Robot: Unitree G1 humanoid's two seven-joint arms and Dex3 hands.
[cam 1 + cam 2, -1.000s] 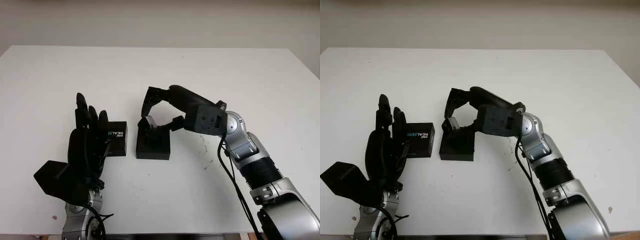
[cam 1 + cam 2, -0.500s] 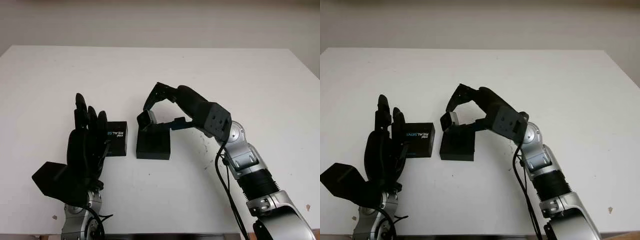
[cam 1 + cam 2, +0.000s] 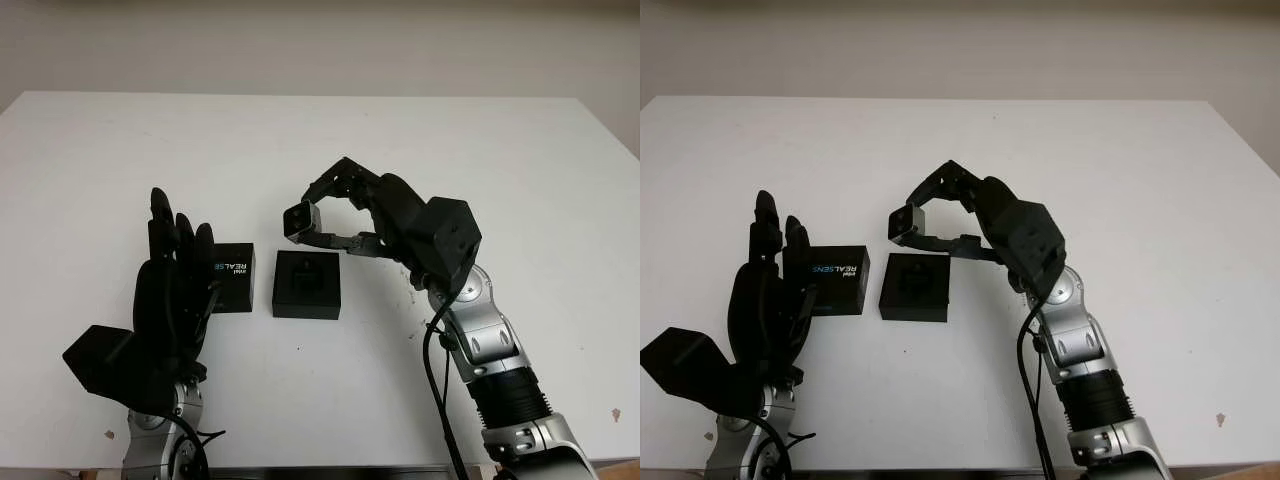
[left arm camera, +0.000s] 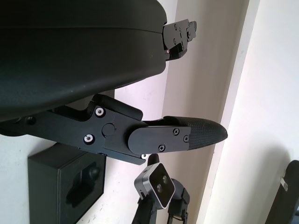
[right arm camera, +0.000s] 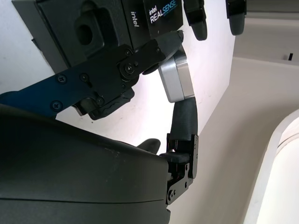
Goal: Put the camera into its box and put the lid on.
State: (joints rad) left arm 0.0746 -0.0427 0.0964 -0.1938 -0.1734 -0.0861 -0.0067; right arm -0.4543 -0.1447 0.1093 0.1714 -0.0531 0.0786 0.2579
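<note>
Left eye view: a small silver camera (image 3: 300, 220) is gripped between the fingers (image 3: 330, 185) of the right hand (image 3: 335, 212) and held in the air just above the far edge of an open black box (image 3: 307, 284) on the white tabletop (image 3: 450, 150). Beside the box lies its lid (image 3: 234, 276), printed REALSENSE. The left hand (image 3: 172, 290) is raised just in front of the lid, open and holding nothing.

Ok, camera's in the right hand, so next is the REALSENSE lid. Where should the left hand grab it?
The lid lies flat beside the open box, just ahead of the open left hand. It is a low block, so probably come from above and pinch its two long side walls. The right hand holds the camera above the box.
</note>
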